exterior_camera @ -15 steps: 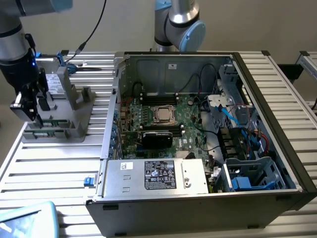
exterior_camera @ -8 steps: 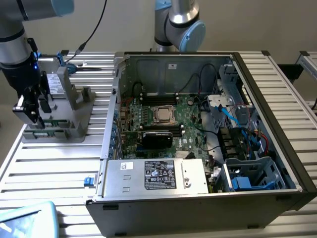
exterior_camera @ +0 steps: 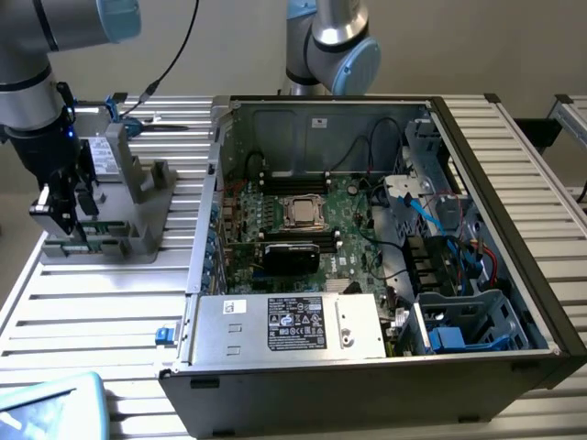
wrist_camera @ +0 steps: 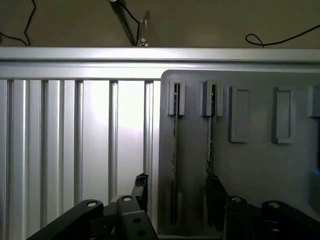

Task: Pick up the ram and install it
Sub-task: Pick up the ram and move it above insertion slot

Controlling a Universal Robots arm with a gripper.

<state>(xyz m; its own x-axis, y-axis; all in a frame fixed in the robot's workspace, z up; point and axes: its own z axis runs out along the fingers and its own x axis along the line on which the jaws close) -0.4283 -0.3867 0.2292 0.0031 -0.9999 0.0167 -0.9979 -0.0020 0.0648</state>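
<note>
The jaws are standing apart above the grey holder point(wrist_camera: 250, 175), straddling one ram point(wrist_camera: 175, 150) that is sitting on edge in the holder's end slot. A second stick point(wrist_camera: 210, 140) is standing in the next slot, just beside one jaw. The holder is resting on the tabletop point(exterior_camera: 92, 312), beside an open computer case point(exterior_camera: 367, 390).

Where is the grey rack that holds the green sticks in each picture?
Exterior view: the grey rack sits on the slatted table at the exterior view's left, beside the open computer case, under the hand.
Wrist view: the grey rack is the slotted slab beyond the open hand, with two sticks on edge in it.
Shared landmark: the slatted table beside the rack.
</note>
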